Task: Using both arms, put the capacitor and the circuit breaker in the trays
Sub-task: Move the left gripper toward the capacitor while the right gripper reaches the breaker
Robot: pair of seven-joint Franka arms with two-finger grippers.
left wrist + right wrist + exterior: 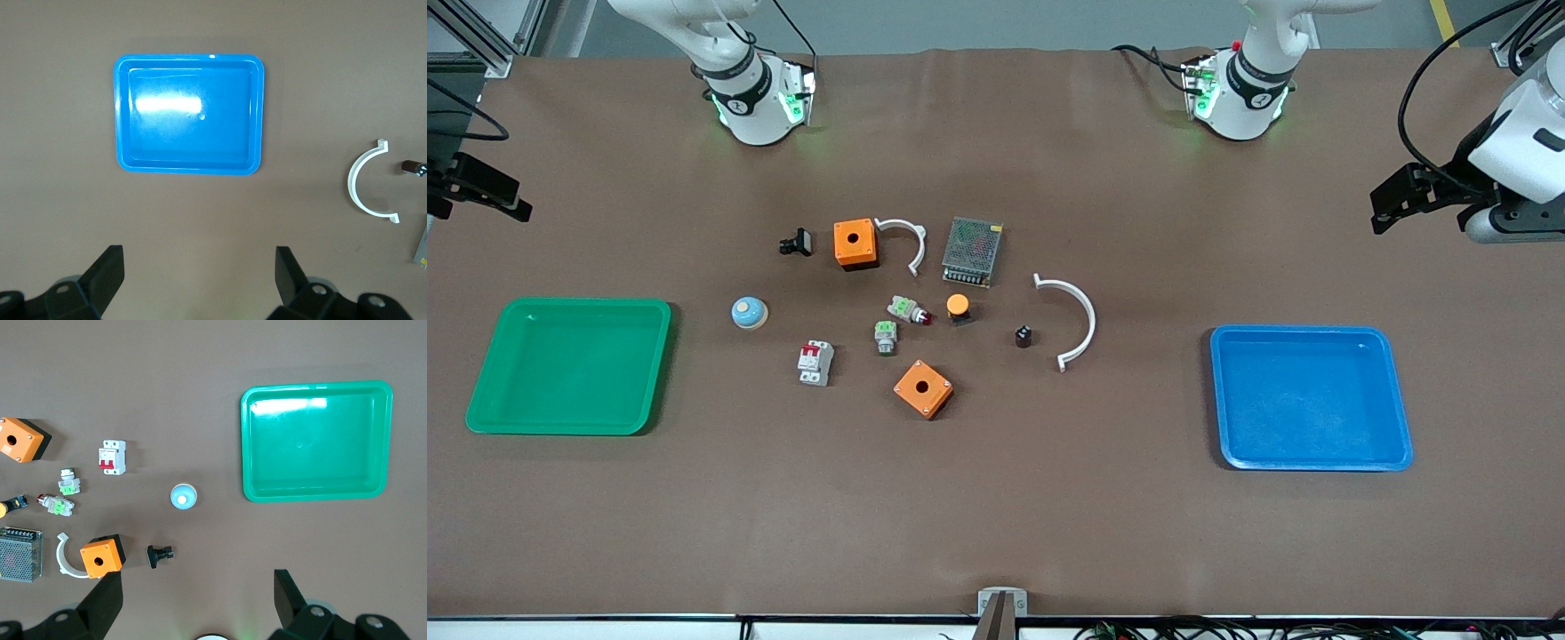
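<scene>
Capacitor (1024, 336): sits on the desk (996, 516) in the central cluster, just beside the large white curved clip (1073, 320), on the side away from the blue tray (1396, 462). Apart from every pincer.
Circuit breaker (816, 363): lies flat on the desk, at the cluster's edge toward the green tray (480, 418); red levers point toward the robot bases. Its long axis runs roughly from the front camera toward the bases.
Neighbours: blue-topped round button (748, 313) near the breaker; two grey parts with green tops (886, 337) between the breaker and the capacitor; the orange-capped button (958, 308) near the capacitor.
Left pincer (200, 277): fingers well apart, holding nothing; raised over bare desk at its own end, with the blue tray below it. The capacitor shows at the edge of the left wrist view (413, 167), just past the white clip.
Right pincer (199, 597): fingers well apart, holding nothing; raised over the desk at its own end, near its base.
Deciding relation: the capacitor lies on the left arm's half of the cluster, the breaker (112, 457) on the right arm's half; judged so, each arm has its own nearer target and tray.
Task state: neither part gripped; both trays hold nothing.
Grasp note: closing across the breaker's narrow width seems the likelier hold.
</scene>
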